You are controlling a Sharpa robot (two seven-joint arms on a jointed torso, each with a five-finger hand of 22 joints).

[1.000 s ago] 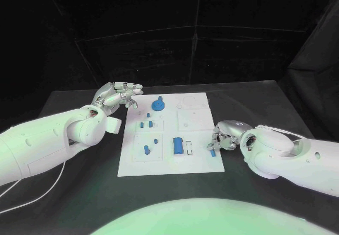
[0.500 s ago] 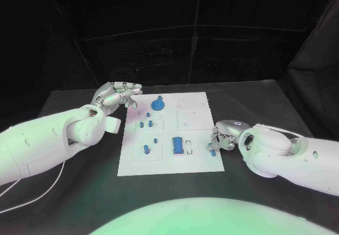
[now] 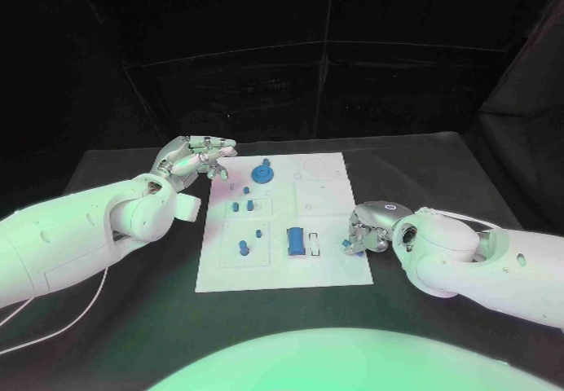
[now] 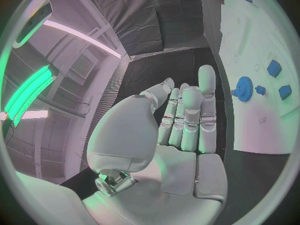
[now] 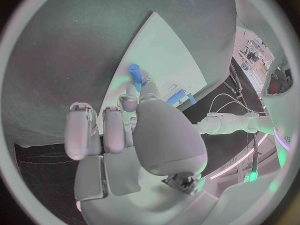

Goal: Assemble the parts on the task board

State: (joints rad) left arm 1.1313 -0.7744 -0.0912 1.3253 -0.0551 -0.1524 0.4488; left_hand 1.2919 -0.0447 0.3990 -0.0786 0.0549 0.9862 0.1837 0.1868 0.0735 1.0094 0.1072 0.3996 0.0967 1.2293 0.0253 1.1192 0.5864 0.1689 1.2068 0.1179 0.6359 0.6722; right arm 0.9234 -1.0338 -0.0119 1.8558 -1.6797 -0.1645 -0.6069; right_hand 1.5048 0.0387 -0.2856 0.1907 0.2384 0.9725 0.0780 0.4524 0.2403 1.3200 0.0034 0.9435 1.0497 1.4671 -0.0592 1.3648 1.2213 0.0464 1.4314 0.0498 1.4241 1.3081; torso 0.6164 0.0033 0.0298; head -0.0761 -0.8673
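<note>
- Head view: a black worktop (image 3: 141, 309) carries the white task board (image 3: 329, 273) at its middle, with dark curtains behind.
- Small blue parts (image 3: 297, 241) sit on the board; a blue gear (image 3: 261, 173) stands near its far end.
- The right hand (image 3: 367, 232) is at the board's right edge, its fingers (image 5: 130, 104) pinching a small blue peg (image 5: 134, 75) over that edge.
- The left hand (image 3: 194, 159) hangs beside the board's far left corner, holding nothing, its fingers (image 4: 206, 97) loosely apart.
- Bare worktop lies along the board's near edge and beyond its far edge.
</note>
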